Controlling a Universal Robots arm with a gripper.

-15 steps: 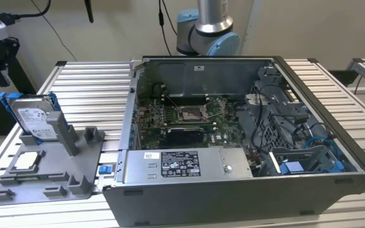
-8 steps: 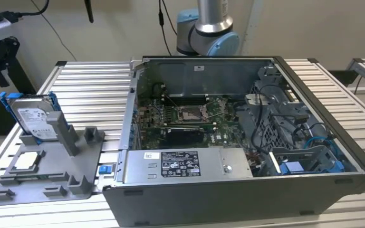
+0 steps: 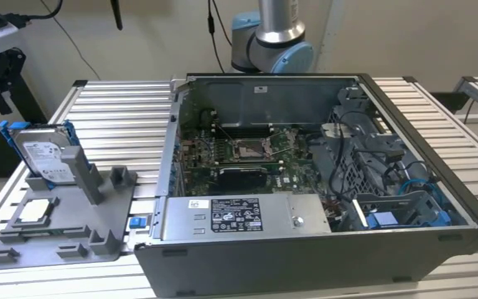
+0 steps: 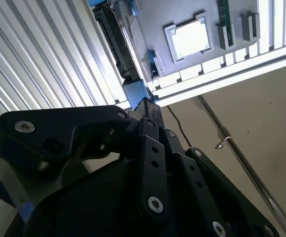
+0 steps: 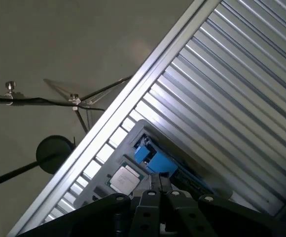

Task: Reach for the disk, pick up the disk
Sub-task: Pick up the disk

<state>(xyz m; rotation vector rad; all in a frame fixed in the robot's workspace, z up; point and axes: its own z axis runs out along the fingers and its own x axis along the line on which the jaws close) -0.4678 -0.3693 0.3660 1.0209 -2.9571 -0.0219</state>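
The disk (image 3: 44, 152) stands upright on its edge in a grey holder (image 3: 69, 227) at the exterior view's left. It is a silver-grey drive with a white label in a bright blue caddy. In both wrist views my gripper (image 4: 148, 103) (image 5: 161, 178) hangs above the disk with air between them, its black fingertips pressed together and holding nothing. From there the disk (image 4: 114, 44) shows edge-on, and the caddy's blue end (image 5: 154, 158) lies just past the fingertips.
A small square chip (image 3: 35, 212) (image 4: 190, 39) lies flat on the same grey holder beside the disk. An open computer case (image 3: 305, 187) takes up the middle of the slatted aluminium table (image 3: 122, 118). The arm's base (image 3: 268, 43) stands behind the case.
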